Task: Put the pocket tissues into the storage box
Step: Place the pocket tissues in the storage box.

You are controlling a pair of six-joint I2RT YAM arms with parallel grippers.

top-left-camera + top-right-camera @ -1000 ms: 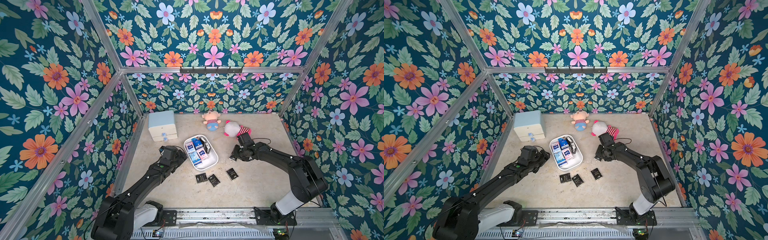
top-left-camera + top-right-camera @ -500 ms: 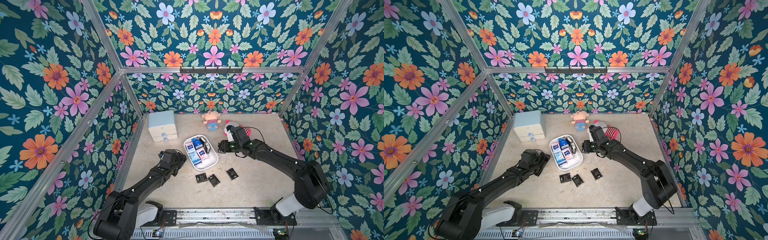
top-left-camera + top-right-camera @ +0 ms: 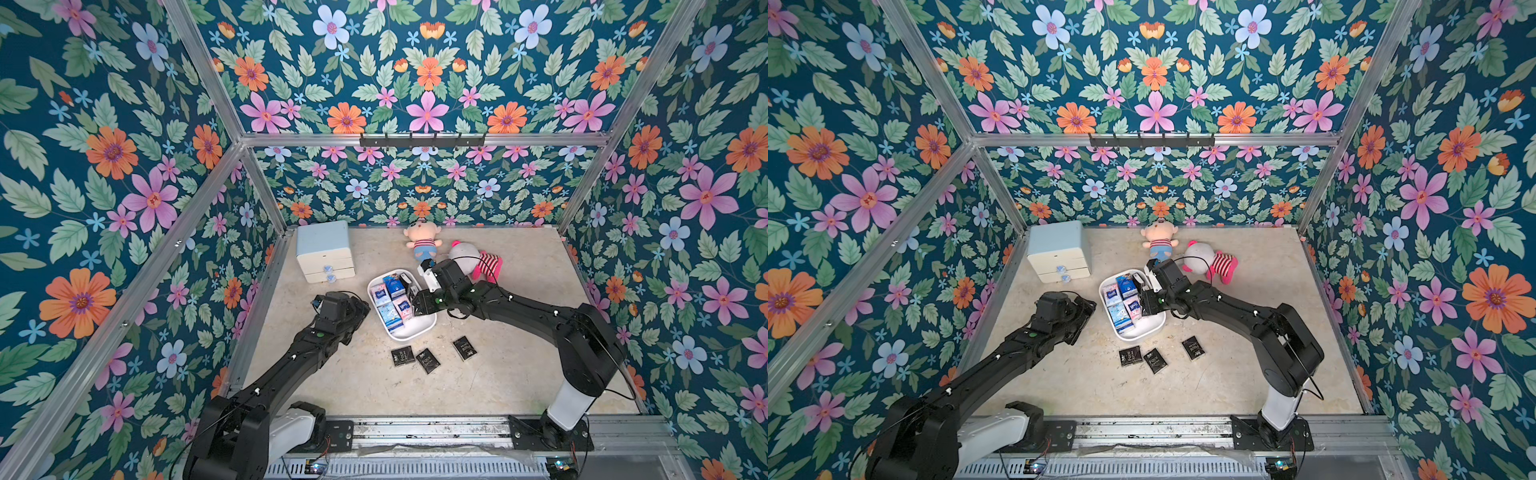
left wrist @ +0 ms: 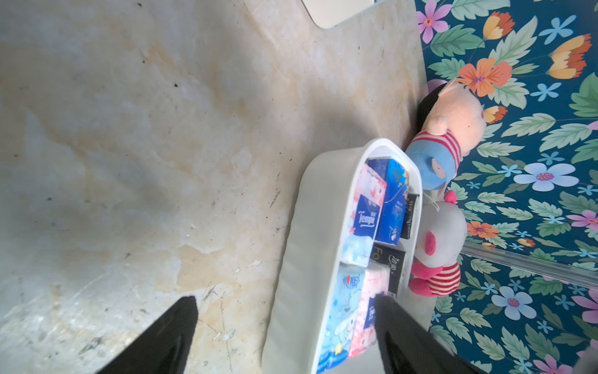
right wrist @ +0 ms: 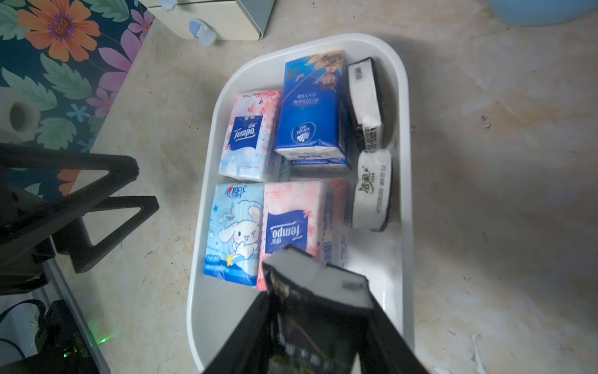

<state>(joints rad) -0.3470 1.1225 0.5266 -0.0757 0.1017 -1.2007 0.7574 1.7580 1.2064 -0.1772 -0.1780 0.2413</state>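
The white storage box (image 3: 409, 332) (image 3: 1142, 332) sits mid-table with several pocket tissues in it: blue (image 5: 310, 107), pink-and-white (image 5: 249, 136) and light blue (image 5: 234, 233) packets lying flat, and two black ones on edge (image 5: 372, 191). My right gripper (image 3: 419, 305) (image 5: 315, 301) hangs over the box's right side, shut on a black packet (image 5: 317, 281). My left gripper (image 3: 361, 309) (image 4: 284, 301) stands open and empty just left of the box wall (image 4: 310, 226). Three black packets (image 3: 402, 356) (image 3: 428, 360) (image 3: 464, 347) lie on the table in front of the box.
A cream two-drawer cabinet with a light blue top (image 3: 326, 251) stands at the back left. Two plush dolls (image 3: 422, 243) (image 3: 473, 259) lie behind the box, the pink-striped one right behind my right wrist. Floral walls close in both sides and the back.
My right gripper has swung left from beside the pink-striped doll to over the box, carrying the black packet. The left arm has hardly moved.
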